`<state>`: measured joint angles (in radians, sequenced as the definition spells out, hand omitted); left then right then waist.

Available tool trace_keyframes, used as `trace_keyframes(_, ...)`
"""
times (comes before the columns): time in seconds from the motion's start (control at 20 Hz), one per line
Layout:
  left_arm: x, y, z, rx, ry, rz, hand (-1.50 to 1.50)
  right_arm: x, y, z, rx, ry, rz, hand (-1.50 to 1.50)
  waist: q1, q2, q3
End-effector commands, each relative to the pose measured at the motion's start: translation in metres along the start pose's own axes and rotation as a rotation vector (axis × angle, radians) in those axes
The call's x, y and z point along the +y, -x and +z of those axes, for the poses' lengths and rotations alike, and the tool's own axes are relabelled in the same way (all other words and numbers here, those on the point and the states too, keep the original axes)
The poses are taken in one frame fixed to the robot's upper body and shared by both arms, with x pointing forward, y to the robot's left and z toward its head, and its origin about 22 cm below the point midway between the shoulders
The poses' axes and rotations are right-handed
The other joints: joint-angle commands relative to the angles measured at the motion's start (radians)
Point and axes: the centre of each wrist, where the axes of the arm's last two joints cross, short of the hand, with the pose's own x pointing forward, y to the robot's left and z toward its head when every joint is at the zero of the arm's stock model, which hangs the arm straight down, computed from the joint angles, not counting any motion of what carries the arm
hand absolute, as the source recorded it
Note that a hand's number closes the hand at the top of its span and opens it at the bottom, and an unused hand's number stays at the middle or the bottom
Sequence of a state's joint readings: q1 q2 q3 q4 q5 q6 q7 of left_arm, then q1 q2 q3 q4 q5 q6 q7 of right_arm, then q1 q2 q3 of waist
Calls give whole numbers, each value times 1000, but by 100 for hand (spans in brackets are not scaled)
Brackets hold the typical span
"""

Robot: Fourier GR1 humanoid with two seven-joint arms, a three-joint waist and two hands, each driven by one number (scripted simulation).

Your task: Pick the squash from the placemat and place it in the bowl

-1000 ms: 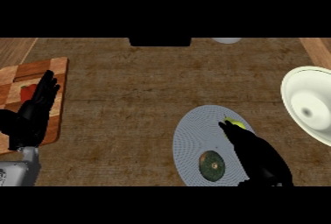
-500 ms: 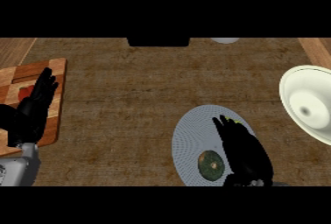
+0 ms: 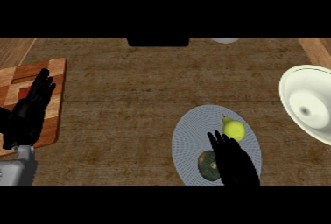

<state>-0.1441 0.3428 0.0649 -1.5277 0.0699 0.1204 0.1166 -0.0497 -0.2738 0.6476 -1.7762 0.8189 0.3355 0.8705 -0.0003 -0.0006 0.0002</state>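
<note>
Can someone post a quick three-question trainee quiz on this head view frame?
1. True or false: the right hand is curled round the dark green squash.
2. Which lies closer to the bowl: the squash or the yellow pear?
3. The left hand shows over the: A) placemat B) wooden board C) bowl

Key: 1 false, its fingers are straight; 2 the pear; 3 B.
</note>
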Motion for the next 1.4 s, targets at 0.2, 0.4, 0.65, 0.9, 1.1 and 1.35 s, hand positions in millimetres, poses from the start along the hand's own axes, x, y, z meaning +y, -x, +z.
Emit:
trace_keyframes(0.2, -18, -9, 1, 11, -4, 3, 0, 18, -5, -12, 26, 25, 3, -150, -1, 0, 0)
trace_keyframes(0.4, 4, 13, -9, 3, -3, -4, 0, 16, -4, -13, 45, 14, -10, -150, -2, 1, 0)
trace_keyframes(0.65, 0, -6, -2, 7, 11, 2, 0, 26, -13, -43, 16, -89, -46, 150, 3, 1, 0)
trace_keyframes(0.9, 0, 4, 11, -7, -2, -6, 0, 19, 1, -53, -74, -34, -33, 150, 3, 0, 0)
trace_keyframes(1.1, -14, -4, -2, -3, 9, 5, 0, 39, -7, -77, -94, -19, -35, 150, 4, 1, 0)
trace_keyframes(1.35, 5, 2, -5, -7, -6, 10, 0, 37, 37, -46, -277, -33, 74, 150, -7, -1, 0)
